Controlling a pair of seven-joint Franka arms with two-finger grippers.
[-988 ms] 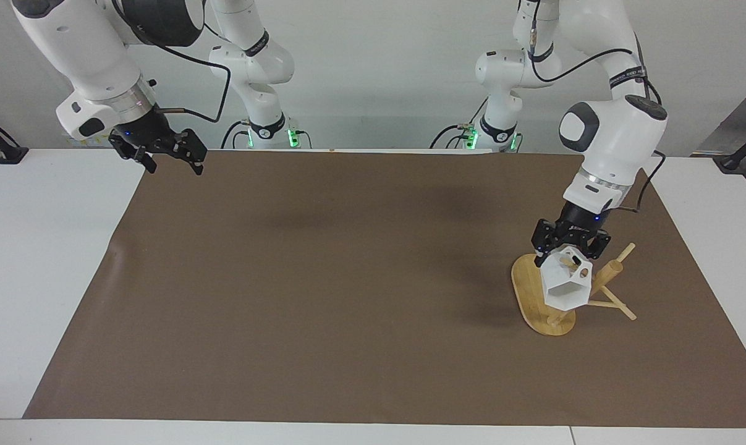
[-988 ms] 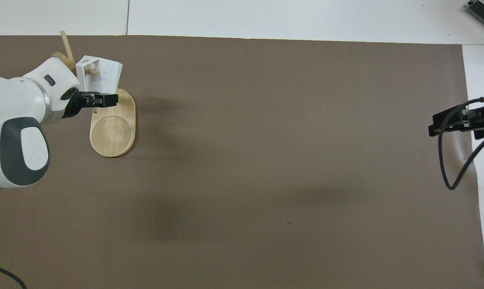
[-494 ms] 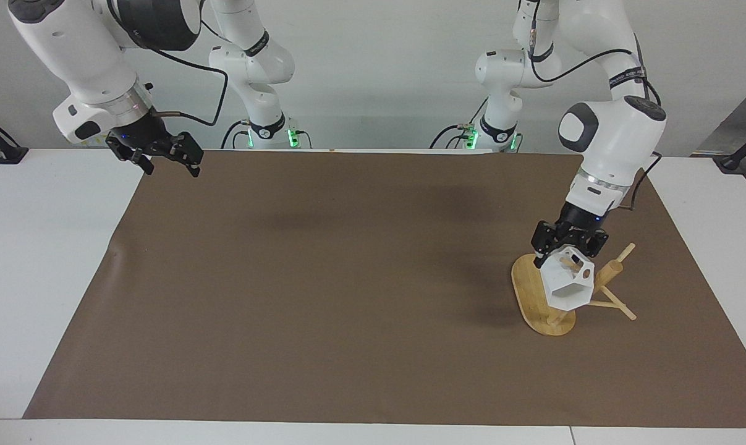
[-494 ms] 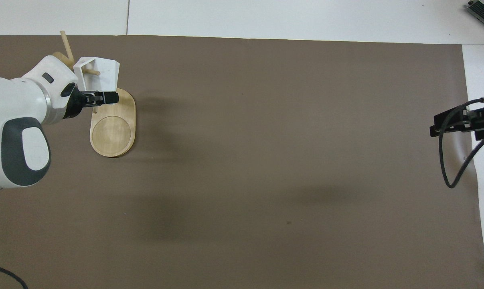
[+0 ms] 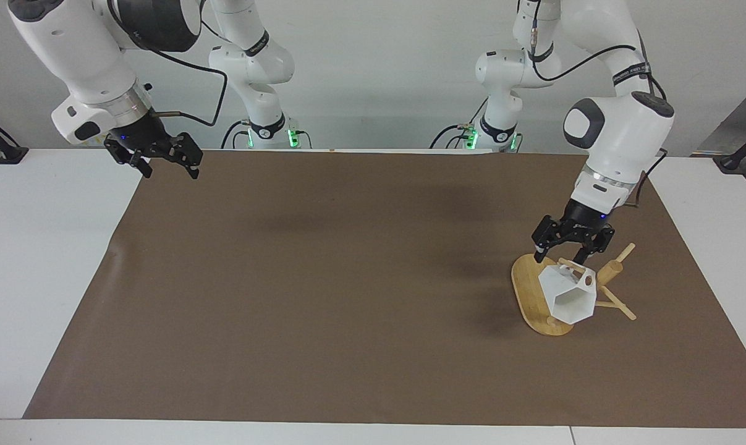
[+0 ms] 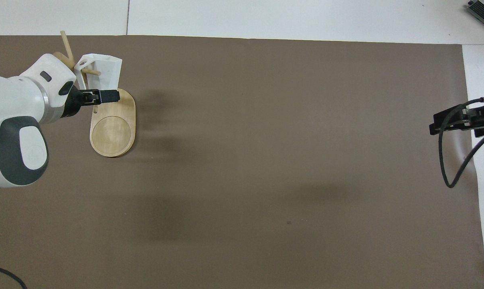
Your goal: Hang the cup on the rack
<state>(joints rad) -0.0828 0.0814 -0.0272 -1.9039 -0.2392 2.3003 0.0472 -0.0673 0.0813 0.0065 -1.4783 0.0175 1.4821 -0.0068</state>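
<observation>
The white faceted cup [image 5: 568, 296] [image 6: 104, 67] hangs tilted from a thin peg of the bamboo rack [image 5: 610, 272], with the peg through the hole in its handle. The rack's flat oval base [image 5: 527, 290] [image 6: 112, 130] lies at the left arm's end of the table. My left gripper [image 5: 561, 254] [image 6: 100, 96] is just above the cup's handle. It is open, and its fingers are clear of the cup. My right gripper [image 5: 164, 165] [image 6: 456, 122] waits open in the air over the mat's edge at the right arm's end, holding nothing.
A brown mat [image 5: 348, 278] covers most of the white table [image 5: 45, 259]. Other pegs of the rack stick out sideways toward the table's end near the left arm. A black cable [image 6: 452, 176] loops down from the right wrist.
My left gripper has opened, let go of the cup and risen slightly. The cup has dropped a little and now hangs from the peg. The right gripper has barely moved.
</observation>
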